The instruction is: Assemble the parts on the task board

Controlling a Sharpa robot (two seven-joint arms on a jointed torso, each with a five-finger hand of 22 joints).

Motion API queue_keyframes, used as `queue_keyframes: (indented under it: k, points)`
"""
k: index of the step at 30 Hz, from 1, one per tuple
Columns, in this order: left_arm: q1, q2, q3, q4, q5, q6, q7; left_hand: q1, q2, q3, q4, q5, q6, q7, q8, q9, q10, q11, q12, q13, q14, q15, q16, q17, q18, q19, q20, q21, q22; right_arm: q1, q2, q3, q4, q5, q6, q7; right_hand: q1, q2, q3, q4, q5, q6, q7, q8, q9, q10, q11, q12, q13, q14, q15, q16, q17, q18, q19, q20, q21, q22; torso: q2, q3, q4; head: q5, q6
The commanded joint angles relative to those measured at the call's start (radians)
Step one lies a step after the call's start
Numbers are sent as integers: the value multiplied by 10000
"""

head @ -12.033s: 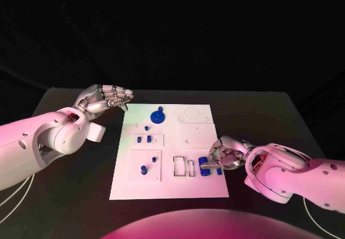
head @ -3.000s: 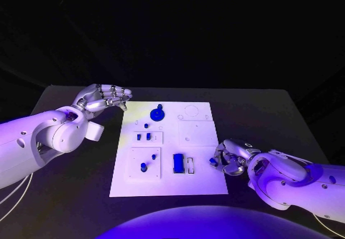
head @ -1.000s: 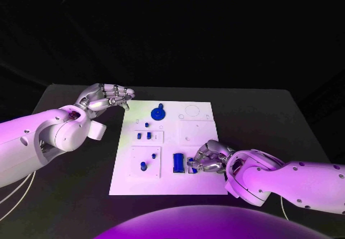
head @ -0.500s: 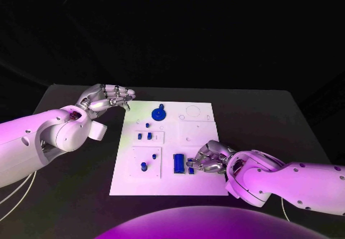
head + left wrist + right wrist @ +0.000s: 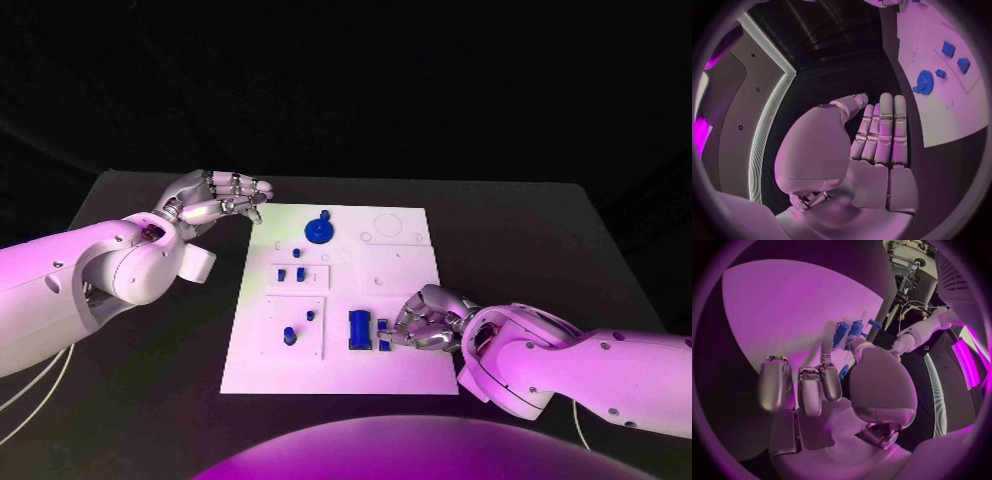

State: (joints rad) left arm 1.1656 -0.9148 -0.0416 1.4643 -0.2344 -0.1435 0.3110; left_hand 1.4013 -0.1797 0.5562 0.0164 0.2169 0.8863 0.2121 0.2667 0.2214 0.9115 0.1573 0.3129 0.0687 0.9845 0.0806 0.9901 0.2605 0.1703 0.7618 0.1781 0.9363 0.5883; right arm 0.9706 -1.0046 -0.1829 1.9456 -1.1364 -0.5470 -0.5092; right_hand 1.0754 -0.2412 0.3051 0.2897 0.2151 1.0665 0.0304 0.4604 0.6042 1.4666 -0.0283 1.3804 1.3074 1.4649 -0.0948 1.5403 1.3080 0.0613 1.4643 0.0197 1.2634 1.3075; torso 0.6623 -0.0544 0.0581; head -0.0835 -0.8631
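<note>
Shifted slightly toward the board's near edge since half a second ago: right hand (image 5: pixel 423 323), fingers curled over a small blue part (image 5: pixel 384 334) at the slot just beside the blue rectangular block (image 5: pixel 358 329) seated in the task board (image 5: pixel 404 370); cannot tell whether pinched or merely pressed. Unmoved at the board's far left corner: left hand (image 5: pixel 214 200), fingers together, holding nothing. Blue gear (image 5: pixel 317 232) near it.

One white rectangular task board (image 5: pixel 335 375) on the black surface (image 5: pixel 534 240). Blue parts on it, as far as visible: one round gear-like disc (image 5: pixel 317 233), two small square blocks (image 5: pixel 290 273), three small pegs (image 5: pixel 297 327), one long bar (image 5: pixel 358 329), and one small piece (image 5: pixel 384 334) partly hidden. Two silver many-fingered hands: left (image 5: pixel 214 199), right (image 5: pixel 421 320).
</note>
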Motion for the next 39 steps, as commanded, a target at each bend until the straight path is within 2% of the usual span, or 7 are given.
queue_keyframes:
  k: [1,5,9,10,18,29,39]
  points:
    - [3,14,6,3,50,154,39,-25,85,26,-14,27,-27,37,66,-12,-86,14,37,-1,-54,3,-56,11,115,-58,-11,32,7,-12,-106,-5,109,-206,903,433,235,53,-328,7,37,50,36,-55,-28,430,-84,2,1495,915,7,43,1890,-57,189,-23,30,1893,-4,5,-16,10,18]
    - [2,17,6,-16,49,155,41,-25,85,26,-14,27,-27,37,66,-12,-86,14,37,-1,-54,3,-56,11,115,-58,-11,32,7,-12,-199,-6,172,-227,1142,518,457,167,-753,14,51,64,39,-90,-65,431,-81,4,1503,916,11,43,1894,-59,191,-18,38,1895,3,2,-9,-14,26]
    - [1,24,5,-24,49,160,43,-25,85,26,-14,27,-27,37,66,-12,-86,14,37,-1,-54,3,-56,11,115,-58,-11,32,7,-13,-249,-7,193,-246,1224,556,457,167,-753,14,51,64,39,-90,-65,431,-81,4,1503,916,11,43,1894,-59,191,-18,38,1895,6,8,-8,-14,34]
    - [0,25,5,-25,49,160,42,-25,85,26,-14,27,-27,37,66,-12,-86,14,37,-1,-54,3,-56,11,115,-58,-11,32,7,-13,-256,-7,188,-252,1239,560,587,337,-1152,26,62,86,40,-124,-102,436,-79,15,1516,920,13,48,1910,-61,195,-13,52,1899,8,7,-5,-13,33]
    - [-2,17,4,-22,48,156,38,-25,85,26,-14,27,-27,37,66,-12,-86,14,37,-1,-54,3,-56,11,115,-58,-11,32,7,-13,-271,-7,99,-277,1373,549,609,374,-1189,23,66,92,38,-127,-107,438,-80,19,1519,921,14,51,1918,-62,197,-13,58,1901,14,-5,11,-25,-2]
    - [-2,6,3,-12,48,159,33,-25,85,26,-14,27,-27,37,66,-12,-86,14,37,-1,-54,3,-56,11,115,-58,-11,32,7,-13,-96,-5,-211,-354,1296,493,723,623,-1265,36,69,127,32,-141,-132,468,-86,102,1571,929,9,65,1957,-73,216,-15,119,1916,9,-1,11,-6,-24]
    - [-2,2,3,-12,48,156,19,-4,125,60,-32,36,-31,31,81,-14,-110,11,58,1,-69,-2,-57,16,123,-65,-10,25,6,-12,86,-4,-497,-224,1487,533,767,634,-1287,11,66,131,23,-144,-137,473,-92,112,1578,928,7,63,1952,-67,207,-16,89,1909,3,-3,2,-9,-28]
